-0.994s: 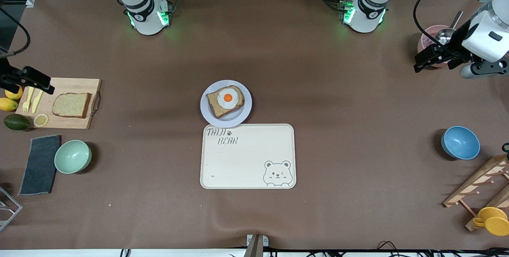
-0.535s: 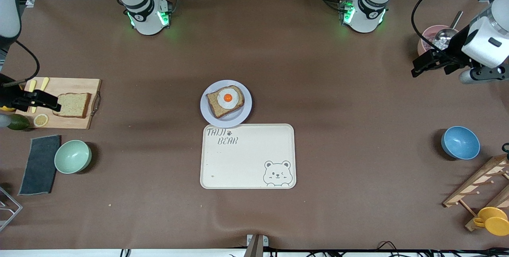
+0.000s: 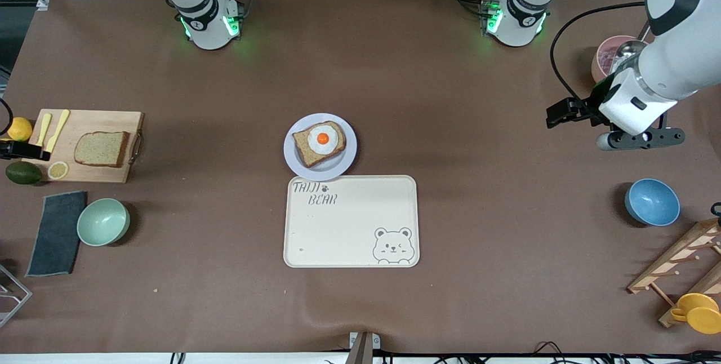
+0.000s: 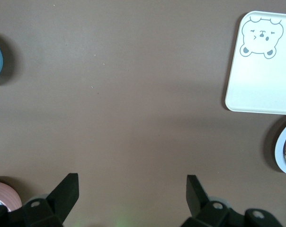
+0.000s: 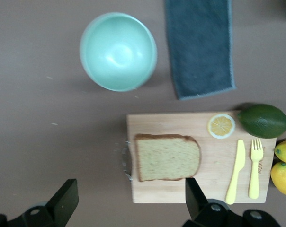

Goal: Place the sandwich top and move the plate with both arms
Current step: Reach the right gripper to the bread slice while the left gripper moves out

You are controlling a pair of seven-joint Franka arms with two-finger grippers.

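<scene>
The sandwich top, a plain tan slice with a brown crust, lies flat on a wooden cutting board at the right arm's end of the table. At mid-table, the pale plate carries a slice of bread topped with a fried egg. My right gripper hangs open and empty over the board's cutlery end, apart from the slice. My left gripper is open and empty over bare table toward the left arm's end.
A cream bear-printed tray sits just nearer the front camera than the plate. A yellow knife and fork, a lemon slice, an avocado, a green bowl and a dark cloth surround the board. A pink bowl, a blue bowl and a wooden rack stand at the left arm's end.
The left arm has swung from over the pink bowl toward mid-table. The right gripper has drawn back toward the table's end, uncovering the bread slice. Both stay open.
</scene>
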